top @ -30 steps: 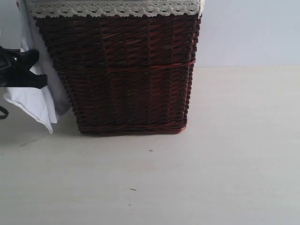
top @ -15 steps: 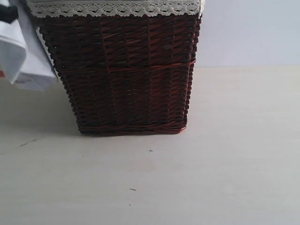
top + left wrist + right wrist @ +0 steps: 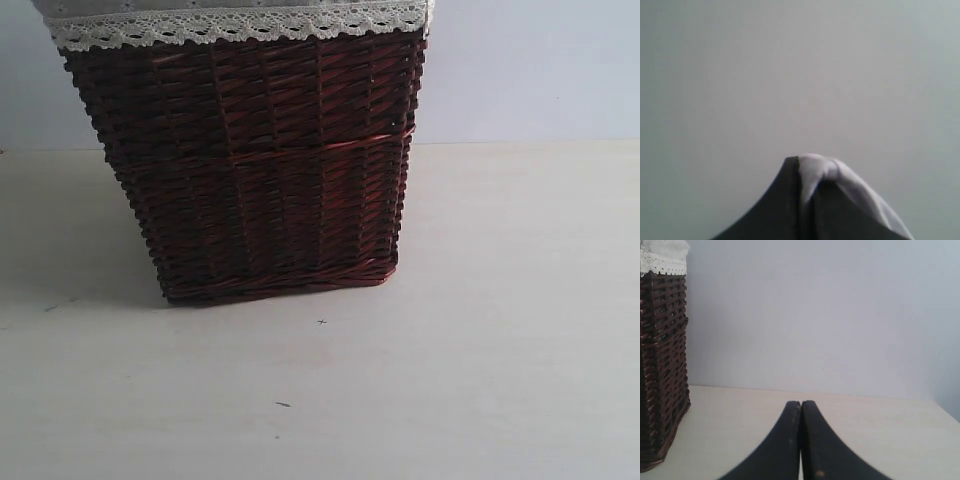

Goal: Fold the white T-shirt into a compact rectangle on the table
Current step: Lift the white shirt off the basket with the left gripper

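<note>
Nothing to read here: no lettering, label, brand or number shows on the wicker basket (image 3: 270, 170), on its lace trim (image 3: 240, 22), on the table (image 3: 500, 350), or on the pinched bit of the white T-shirt (image 3: 815, 167).

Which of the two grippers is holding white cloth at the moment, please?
The left gripper: the white T-shirt is pinched between its jaws, while the right gripper is shut on nothing.

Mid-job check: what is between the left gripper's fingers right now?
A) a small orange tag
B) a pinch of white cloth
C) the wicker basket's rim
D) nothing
B: the left wrist view shows the left gripper with its dark fingers shut on a fold of the white T-shirt.
</note>
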Available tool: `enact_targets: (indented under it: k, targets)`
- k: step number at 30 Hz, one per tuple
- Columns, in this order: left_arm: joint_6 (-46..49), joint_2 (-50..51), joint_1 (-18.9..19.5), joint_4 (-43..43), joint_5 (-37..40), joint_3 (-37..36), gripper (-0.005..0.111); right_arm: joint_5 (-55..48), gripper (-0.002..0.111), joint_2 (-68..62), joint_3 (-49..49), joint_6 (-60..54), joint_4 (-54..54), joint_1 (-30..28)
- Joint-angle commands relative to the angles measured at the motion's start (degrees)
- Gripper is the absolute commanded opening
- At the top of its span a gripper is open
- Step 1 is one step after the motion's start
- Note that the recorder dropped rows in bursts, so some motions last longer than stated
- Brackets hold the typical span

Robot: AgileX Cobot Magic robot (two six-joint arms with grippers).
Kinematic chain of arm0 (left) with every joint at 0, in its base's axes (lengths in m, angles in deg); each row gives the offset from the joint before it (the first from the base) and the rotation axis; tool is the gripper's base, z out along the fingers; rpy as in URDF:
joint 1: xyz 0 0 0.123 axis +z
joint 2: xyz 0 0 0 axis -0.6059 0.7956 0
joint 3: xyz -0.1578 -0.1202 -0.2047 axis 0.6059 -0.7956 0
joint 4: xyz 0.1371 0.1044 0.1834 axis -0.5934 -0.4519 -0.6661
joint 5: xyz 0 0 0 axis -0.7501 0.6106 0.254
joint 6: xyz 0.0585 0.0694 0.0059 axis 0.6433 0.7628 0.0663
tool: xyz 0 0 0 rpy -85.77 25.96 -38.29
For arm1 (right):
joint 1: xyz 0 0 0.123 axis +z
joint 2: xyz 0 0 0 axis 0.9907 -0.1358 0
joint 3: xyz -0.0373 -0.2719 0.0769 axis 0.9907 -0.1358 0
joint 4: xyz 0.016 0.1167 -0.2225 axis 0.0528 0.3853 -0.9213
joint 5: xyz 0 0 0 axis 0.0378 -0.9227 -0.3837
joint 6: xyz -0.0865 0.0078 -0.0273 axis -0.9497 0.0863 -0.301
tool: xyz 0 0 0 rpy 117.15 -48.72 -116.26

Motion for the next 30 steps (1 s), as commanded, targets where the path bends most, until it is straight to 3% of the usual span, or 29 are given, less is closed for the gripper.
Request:
enact_targets:
  k: [1, 8, 12, 25, 30]
  targets:
    - [-1.04, -0.95, -0.30, 1.21, -0.61, 7.68, 0.000, 0.60, 0.000, 0.26, -0.29, -0.01, -0.05, -0.26]
    - [-2.02, -0.55, -0.30, 1.21, 2.33, 18.29, 0.000, 0.60, 0.000, 0.26, -0.29, -0.01, -0.05, -0.26]
    - [-8.19, -1.43, -0.30, 1.10, 2.33, 24.05, 0.000, 0.60, 0.000, 0.26, -0.29, -0.01, -0.05, -0.26]
    - [-12.30, -10.56, -0.30, -0.96, 2.75, 26.06, 0.000, 0.60, 0.000, 0.26, -0.29, -0.01, -0.05, -0.26]
    - [-14.34, -12.77, -0.30, -1.31, 8.42, 27.04, 0.000, 0.60, 0.000, 0.26, -0.29, -0.01, -0.05, -0.26]
